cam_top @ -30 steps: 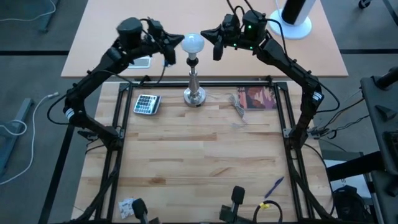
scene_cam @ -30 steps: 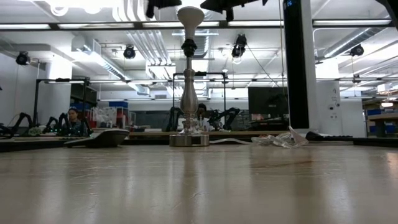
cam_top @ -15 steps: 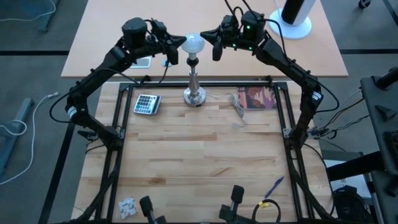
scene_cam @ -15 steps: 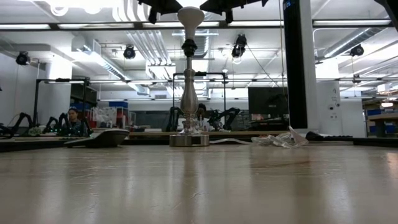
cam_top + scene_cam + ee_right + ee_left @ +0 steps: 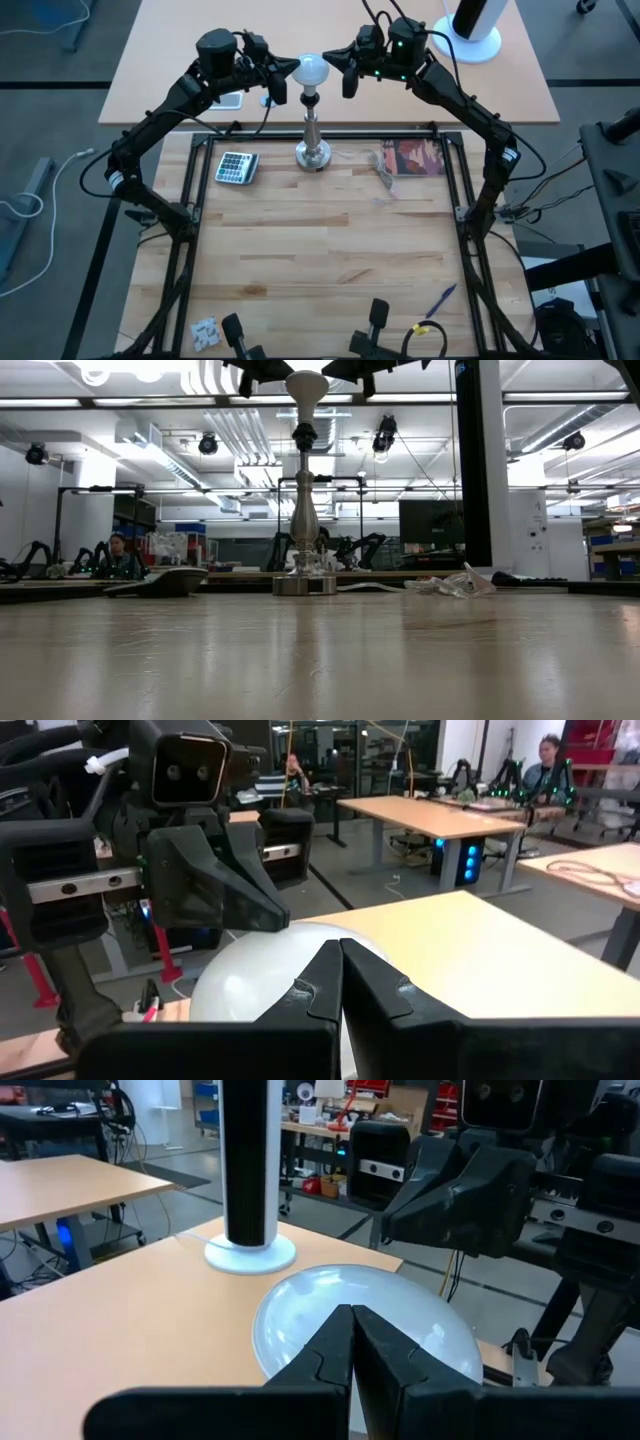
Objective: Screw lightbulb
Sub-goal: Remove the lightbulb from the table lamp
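The white lightbulb [image 5: 311,70] sits upright, base down, in the black socket on top of the silver stand [image 5: 313,140], near the table's far edge; the low view shows the bulb [image 5: 306,382] above the stand [image 5: 304,510]. My left gripper [image 5: 292,68] is shut and level at the bulb's left side. Shut too, my right gripper [image 5: 336,56] is level at the bulb's right side. Each wrist view looks past shut fingertips [image 5: 352,1315] [image 5: 340,948] onto the bulb's dome [image 5: 300,1310] [image 5: 250,970], with the other gripper beyond it. My left gripper points its shut fingertips level at the bulb's left side [image 5: 299,69], coming from the table's left; whether they touch the glass I cannot tell. My right gripper points its shut fingertips level at the bulb's upper right side [image 5: 324,63], coming from the right; whether it touches I cannot tell.
A calculator [image 5: 237,166] lies left of the stand's base and a reddish packet [image 5: 412,157] with a cord lies right of it. A white cylinder on a round base [image 5: 470,28] stands on the far table. A pen [image 5: 440,297] lies near the front edge.
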